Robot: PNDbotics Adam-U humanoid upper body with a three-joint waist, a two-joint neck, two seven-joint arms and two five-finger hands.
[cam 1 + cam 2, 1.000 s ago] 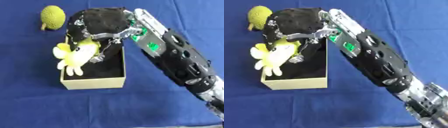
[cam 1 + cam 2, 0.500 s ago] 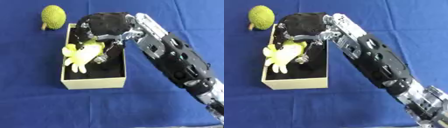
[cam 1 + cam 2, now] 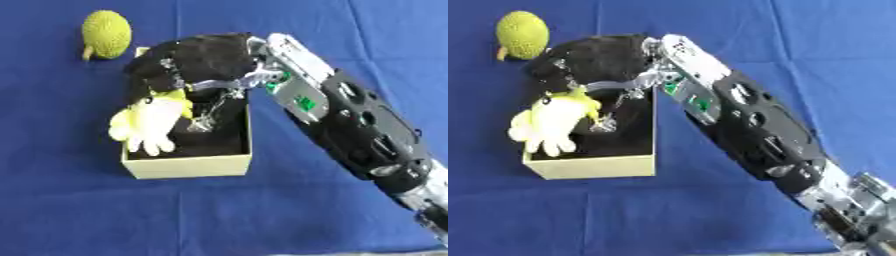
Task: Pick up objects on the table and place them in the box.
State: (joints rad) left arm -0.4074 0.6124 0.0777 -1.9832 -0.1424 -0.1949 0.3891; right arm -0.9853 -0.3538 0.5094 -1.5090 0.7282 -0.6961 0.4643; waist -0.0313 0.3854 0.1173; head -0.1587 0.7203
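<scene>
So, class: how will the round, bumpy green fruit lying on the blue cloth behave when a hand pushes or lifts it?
The round, bumpy green fruit would probably roll when pushed, given its ball-like shape. Its knobbly skin may help fingers keep hold. The small stem at its lower left might stop a roll early.

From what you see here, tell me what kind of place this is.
Probably a robot test bench: a plain blue cloth, one small cardboard box, and a robot hand holding a yellow plush toy.
</scene>
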